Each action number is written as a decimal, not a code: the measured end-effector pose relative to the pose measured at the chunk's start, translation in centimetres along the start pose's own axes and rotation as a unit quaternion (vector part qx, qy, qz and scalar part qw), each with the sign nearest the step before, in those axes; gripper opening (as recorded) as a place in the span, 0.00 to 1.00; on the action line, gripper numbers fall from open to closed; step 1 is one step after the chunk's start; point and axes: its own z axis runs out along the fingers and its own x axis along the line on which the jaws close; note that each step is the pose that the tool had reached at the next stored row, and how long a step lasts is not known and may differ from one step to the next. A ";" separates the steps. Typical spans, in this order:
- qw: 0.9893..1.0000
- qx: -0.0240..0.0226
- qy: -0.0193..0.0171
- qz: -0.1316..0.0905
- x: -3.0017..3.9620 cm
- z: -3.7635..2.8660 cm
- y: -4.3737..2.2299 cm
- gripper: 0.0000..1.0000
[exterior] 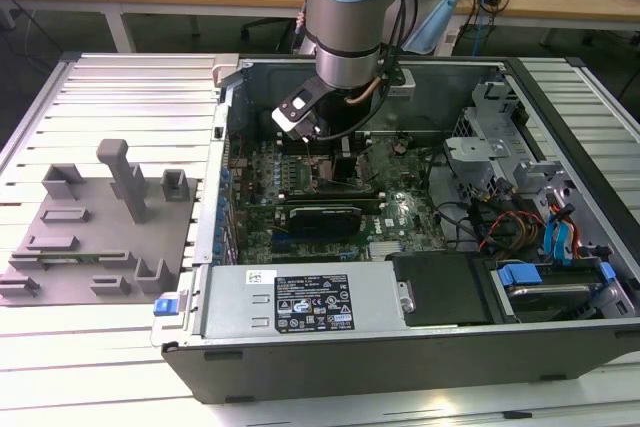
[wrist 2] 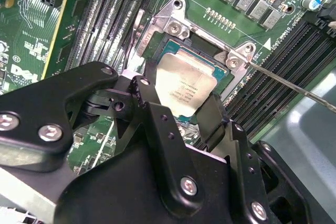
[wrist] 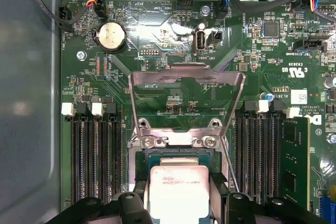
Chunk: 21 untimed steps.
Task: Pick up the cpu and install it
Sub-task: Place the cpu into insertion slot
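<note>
Exterior view: arm (exterior: pixel 345 37) down inside the open computer case (exterior: pixel 300 357). Second wrist view: gripper (wrist 2: pixel 181 106) clenched on the cpu (wrist 2: pixel 184 85), silver top up, just above the socket (wrist 2: pixel 176 24). First wrist view: fingers (wrist: pixel 218 190) touching the cpu's opposite edges, over the socket.

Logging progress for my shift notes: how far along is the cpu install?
Pickup looks done: the gripper holds the cpu by its edges, at the motherboard socket. Whether it is fully seated I cannot tell. Not done: the socket's load plate stands open, so the chip is unclamped.
</note>
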 end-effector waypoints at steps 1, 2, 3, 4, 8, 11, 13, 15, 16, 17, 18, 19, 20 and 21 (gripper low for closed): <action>1.000 0.000 0.000 0.000 0.00 0.00 0.00 0.54; 1.000 0.000 0.000 0.000 0.00 -0.01 0.00 0.54; 1.000 0.000 0.000 0.000 0.01 -0.04 0.00 0.54; 1.000 0.000 0.000 0.000 0.01 -0.07 0.01 0.54; 1.000 0.000 0.000 0.000 0.00 -0.10 0.05 0.54; 1.000 0.000 0.000 0.000 0.00 -0.09 0.11 0.54; 1.000 0.000 0.000 0.000 0.00 -0.09 0.11 0.54; 1.000 0.000 0.000 0.000 0.00 -0.05 0.11 0.54; 1.000 0.000 0.000 0.000 0.00 -0.03 0.11 0.54; 1.000 0.000 0.000 0.000 0.00 -0.03 0.11 0.54; 1.000 0.000 0.000 0.000 0.00 -0.02 0.11 0.54; 1.000 0.000 0.000 0.000 0.00 -0.02 0.11 0.54; 1.000 0.000 0.000 0.000 0.00 -0.02 0.11 0.54; 1.000 0.000 0.000 0.000 0.00 -0.01 0.11 0.54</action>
